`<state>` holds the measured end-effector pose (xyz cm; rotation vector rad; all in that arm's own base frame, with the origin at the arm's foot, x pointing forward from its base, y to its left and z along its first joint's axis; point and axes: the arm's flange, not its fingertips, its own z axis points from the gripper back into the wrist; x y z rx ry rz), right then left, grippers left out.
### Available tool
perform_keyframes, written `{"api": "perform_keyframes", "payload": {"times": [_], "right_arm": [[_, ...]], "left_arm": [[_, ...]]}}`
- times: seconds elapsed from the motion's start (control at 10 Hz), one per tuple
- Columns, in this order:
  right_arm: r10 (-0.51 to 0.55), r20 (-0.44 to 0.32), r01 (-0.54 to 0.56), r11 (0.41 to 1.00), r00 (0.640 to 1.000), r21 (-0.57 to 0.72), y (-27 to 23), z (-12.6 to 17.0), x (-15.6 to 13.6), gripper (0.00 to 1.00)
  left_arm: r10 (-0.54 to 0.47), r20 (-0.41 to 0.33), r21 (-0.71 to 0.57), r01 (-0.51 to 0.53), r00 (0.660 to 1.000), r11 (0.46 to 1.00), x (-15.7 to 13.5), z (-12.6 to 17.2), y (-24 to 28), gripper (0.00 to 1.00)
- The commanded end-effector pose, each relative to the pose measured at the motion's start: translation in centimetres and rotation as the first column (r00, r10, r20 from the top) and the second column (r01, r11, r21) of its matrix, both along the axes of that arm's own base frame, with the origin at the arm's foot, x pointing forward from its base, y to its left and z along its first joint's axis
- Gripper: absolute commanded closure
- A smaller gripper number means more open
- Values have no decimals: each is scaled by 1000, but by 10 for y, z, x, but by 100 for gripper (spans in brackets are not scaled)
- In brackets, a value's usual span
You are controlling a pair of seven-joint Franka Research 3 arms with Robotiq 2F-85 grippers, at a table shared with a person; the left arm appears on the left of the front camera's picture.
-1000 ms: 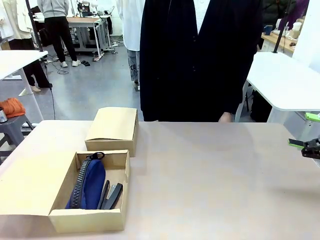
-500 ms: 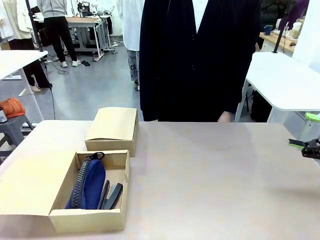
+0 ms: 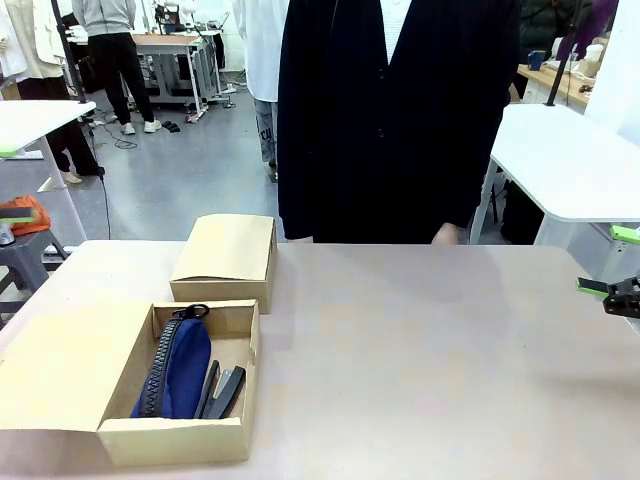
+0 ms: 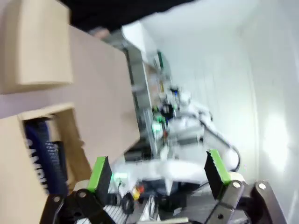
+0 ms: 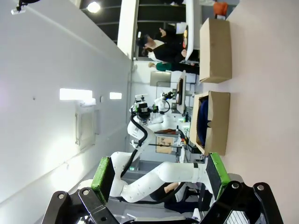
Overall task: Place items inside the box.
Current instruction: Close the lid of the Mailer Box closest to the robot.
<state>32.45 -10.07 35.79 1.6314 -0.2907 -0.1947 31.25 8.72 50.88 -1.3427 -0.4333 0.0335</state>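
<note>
Looking across the counter (image 3: 420, 340), you have one open cardboard box (image 3: 178, 436) as your landmark, at the near left corner, its lid flap lying flat to its left.

Inside the box: the navy blue zip pouch (image 3: 176, 368) lies lengthwise along the left part, zip pull toward the far wall. Just beside it on the right, touching it, a black stapler (image 3: 225, 390) lies along the right wall. Whether a second stapler lies between them you cannot tell.

Beyond the box, just behind its far wall: a second cardboard box (image 3: 226, 254), closed.

Well to the right of the box, at the counter's right edge: the right pincer (image 3: 606, 291), seen partly in the front view; its wrist view shows the pincer (image 5: 159, 173) with green pads spread wide, nothing between them.

Left pincer (image 4: 159, 172): in its own wrist view the picture is blurred, yet you can see the pads spread apart and empty, with the box and pouch (image 4: 46, 156) below them.

Far side of the counter, past the box: a person (image 3: 395, 120) in a dark coat stands, one hand (image 3: 447, 235) at the edge.
</note>
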Motion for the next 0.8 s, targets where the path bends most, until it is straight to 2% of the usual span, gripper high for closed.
{"api": "perform_keyframes", "payload": {"times": [0.0,0.1,0.2,0.3,0.4,0.5,0.6,0.7], "right_arm": [[-13,-8,14,1000,1000,24,-2,5,1,0],[-13,-8,14,1000,1000,24,-2,5,1,0],[-13,-8,14,1000,1000,24,-2,5,1,0],[-13,-8,14,1000,1000,24,-2,5,1,0],[-13,-8,14,1000,1000,24,-2,5,1,0],[-13,-8,14,1000,1000,24,-2,5,1,0],[-13,-8,14,1000,1000,24,-2,5,1,0],[-13,-8,14,1000,1000,24,-2,5,1,0]], "left_arm": [[-407,355,-34,447,842,894,-8,-12,-2,0],[-452,502,21,512,737,859,-14,-20,8,0],[-400,628,111,432,668,895,-22,-29,17,0],[-396,712,256,312,579,915,-29,-40,25,0],[-435,781,403,170,449,899,-36,-50,33,0],[-523,820,543,-26,233,840,-38,-66,41,0],[-630,770,637,-147,96,756,-34,-84,50,0],[-697,715,693,-184,55,697,-28,-99,64,0]]}}
